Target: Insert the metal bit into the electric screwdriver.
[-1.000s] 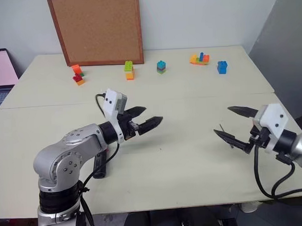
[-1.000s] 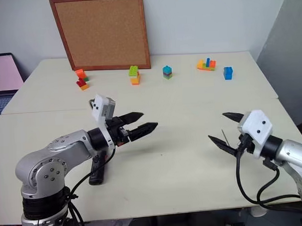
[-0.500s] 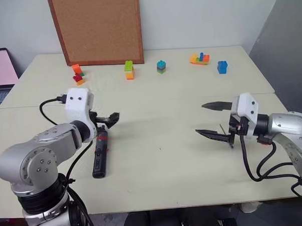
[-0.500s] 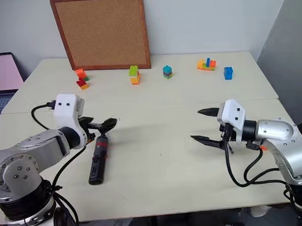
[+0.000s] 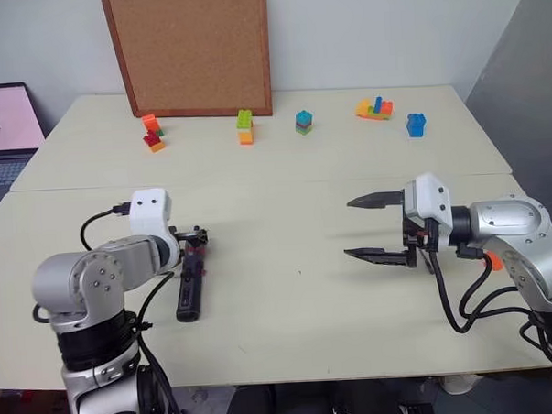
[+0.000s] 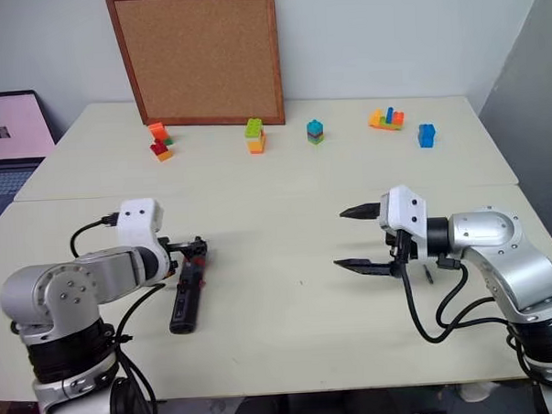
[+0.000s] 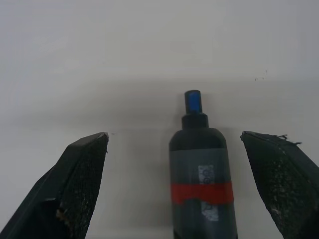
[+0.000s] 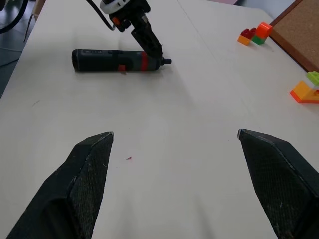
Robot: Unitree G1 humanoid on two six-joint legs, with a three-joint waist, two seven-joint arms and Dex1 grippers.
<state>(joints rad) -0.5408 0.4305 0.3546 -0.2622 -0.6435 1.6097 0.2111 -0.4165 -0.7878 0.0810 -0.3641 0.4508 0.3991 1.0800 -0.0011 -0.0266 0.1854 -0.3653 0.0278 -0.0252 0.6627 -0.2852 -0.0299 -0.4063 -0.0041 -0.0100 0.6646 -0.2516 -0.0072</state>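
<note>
We saw a big pale table (image 5: 290, 325) with a thin line (image 5: 284, 181) running across its middle. Behind it stood a plain light wall (image 5: 387, 28). A brown cork board (image 5: 189, 50) with a wooden frame leaned against that wall, standing on the table. Small stacks of bright toy blocks (image 5: 245, 128) sat in a row near the far edge. A laptop (image 5: 7, 122) with its screen lit sat off to the left. A grey panel (image 5: 527, 77) stood at the right.

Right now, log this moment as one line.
left hand: open, straddling electric screwdriver tip | right hand: open, empty, above table | metal bit: on table
</note>
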